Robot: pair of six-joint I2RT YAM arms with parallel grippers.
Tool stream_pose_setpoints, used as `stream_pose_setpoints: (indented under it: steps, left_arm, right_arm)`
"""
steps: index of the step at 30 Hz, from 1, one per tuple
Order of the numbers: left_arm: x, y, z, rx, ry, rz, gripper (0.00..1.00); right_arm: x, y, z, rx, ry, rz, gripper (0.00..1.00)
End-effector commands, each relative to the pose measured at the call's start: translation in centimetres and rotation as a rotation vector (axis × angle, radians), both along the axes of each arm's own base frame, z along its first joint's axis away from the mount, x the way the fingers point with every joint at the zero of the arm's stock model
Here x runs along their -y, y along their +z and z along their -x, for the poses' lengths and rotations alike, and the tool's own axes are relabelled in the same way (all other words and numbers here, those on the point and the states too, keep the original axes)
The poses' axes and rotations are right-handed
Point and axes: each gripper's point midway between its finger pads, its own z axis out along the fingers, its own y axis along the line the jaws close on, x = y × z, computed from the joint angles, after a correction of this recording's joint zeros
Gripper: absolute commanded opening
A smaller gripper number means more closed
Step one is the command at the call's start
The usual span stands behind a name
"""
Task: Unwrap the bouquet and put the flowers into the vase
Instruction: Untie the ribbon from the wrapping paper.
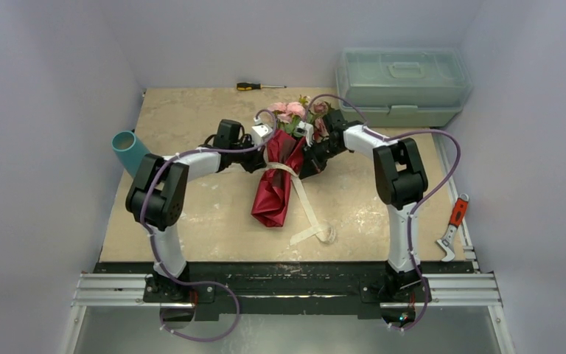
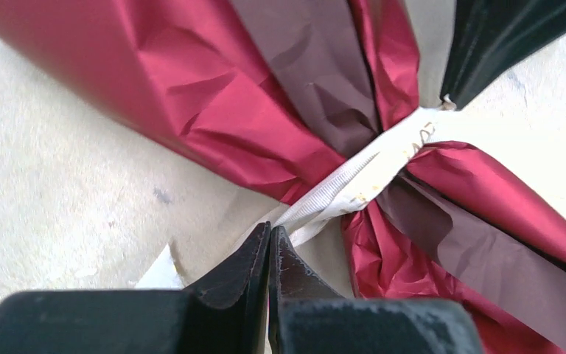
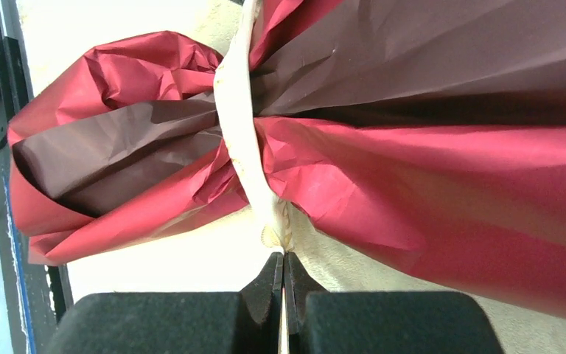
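The bouquet lies mid-table, its maroon paper cone point(image 1: 273, 188) pointing toward me and its pink flowers point(image 1: 293, 110) at the far end. A cream ribbon point(image 1: 306, 210) binds the cone's waist, and its tails trail over the table. My left gripper point(image 1: 264, 165) is at the cone's left side. In the left wrist view its tips point(image 2: 271, 230) are shut where the ribbon point(image 2: 354, 181) leaves the knot. My right gripper point(image 1: 301, 170) is on the cone's right side, and its tips point(image 3: 283, 255) are shut on the ribbon point(image 3: 239, 118) below the paper point(image 3: 413, 184). The teal vase point(image 1: 129, 150) leans at the table's left edge.
A pale green toolbox point(image 1: 402, 85) stands at the back right. A screwdriver point(image 1: 258, 86) lies along the back edge. A red-handled tool point(image 1: 453, 221) lies at the right edge. Both forearms cross above the table on either side of the bouquet.
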Motion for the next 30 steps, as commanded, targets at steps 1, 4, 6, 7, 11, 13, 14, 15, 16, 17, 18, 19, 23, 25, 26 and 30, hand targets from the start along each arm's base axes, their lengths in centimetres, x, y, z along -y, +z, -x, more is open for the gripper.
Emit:
stream_pose_setpoints:
  steps: [1,4,6,7,11,13,14,15,16,17,18,19,23,25,26,30]
  left_arm:
    - [-4.0,2.4,-3.2,0.041,0.219,0.038,0.0]
    - [-4.8,2.0,-3.2,0.04,0.233,0.029,0.0]
    - [-4.4,2.3,-2.8,0.048,0.198,0.038,0.0]
    - [-3.8,2.5,-2.4,0.051,0.164,0.048,0.0]
    - [-0.7,4.5,-0.4,0.108,-0.031,0.091,0.0]
    - [0.5,5.3,0.4,0.144,-0.099,0.096,0.12]
    - [1.1,5.7,0.9,0.164,-0.135,0.095,0.18]
    - [1.3,6.0,1.0,0.187,-0.154,0.086,0.23]
    - [1.6,6.3,1.2,0.207,-0.172,0.084,0.26]
    - [1.8,6.5,1.3,0.222,-0.193,0.083,0.29]
    - [2.1,6.6,1.4,0.241,-0.215,0.076,0.31]
    - [2.5,6.7,1.6,0.261,-0.243,0.067,0.32]
    - [3.9,6.2,1.3,0.28,-0.301,0.049,0.33]
    - [4.3,6.0,0.6,0.284,-0.307,0.047,0.32]
    - [4.4,5.9,0.3,0.289,-0.311,0.043,0.31]
    - [4.6,4.7,-0.4,0.292,-0.319,0.014,0.32]
  right_arm:
    - [1.9,2.0,-0.1,0.058,-0.017,0.023,0.0]
    - [2.5,1.8,0.0,0.059,-0.015,0.035,0.0]
    - [2.5,2.0,-0.1,0.07,-0.012,0.037,0.0]
    - [2.4,2.2,-0.1,0.069,-0.012,0.032,0.0]
    - [1.3,4.0,-0.3,0.052,-0.004,-0.024,0.24]
    - [1.0,5.0,-0.6,0.066,-0.01,-0.047,0.33]
    - [0.8,5.4,-0.8,0.077,-0.015,-0.054,0.37]
    - [0.7,5.8,-1.0,0.086,-0.02,-0.061,0.38]
    - [0.5,6.2,-1.0,0.089,-0.019,-0.07,0.38]
    - [0.2,6.4,-1.1,0.089,-0.019,-0.077,0.39]
    - [-0.1,6.6,-1.0,0.087,-0.014,-0.085,0.39]
    - [-0.4,6.8,-1.0,0.087,-0.012,-0.091,0.39]
    - [-1.8,6.8,-0.7,0.088,0.012,-0.101,0.39]
    - [-2.3,6.7,-0.8,0.082,0.013,-0.105,0.39]
    - [-2.5,6.5,-0.9,0.078,0.011,-0.105,0.38]
    - [-2.9,5.1,-1.0,0.055,0.011,-0.089,0.38]
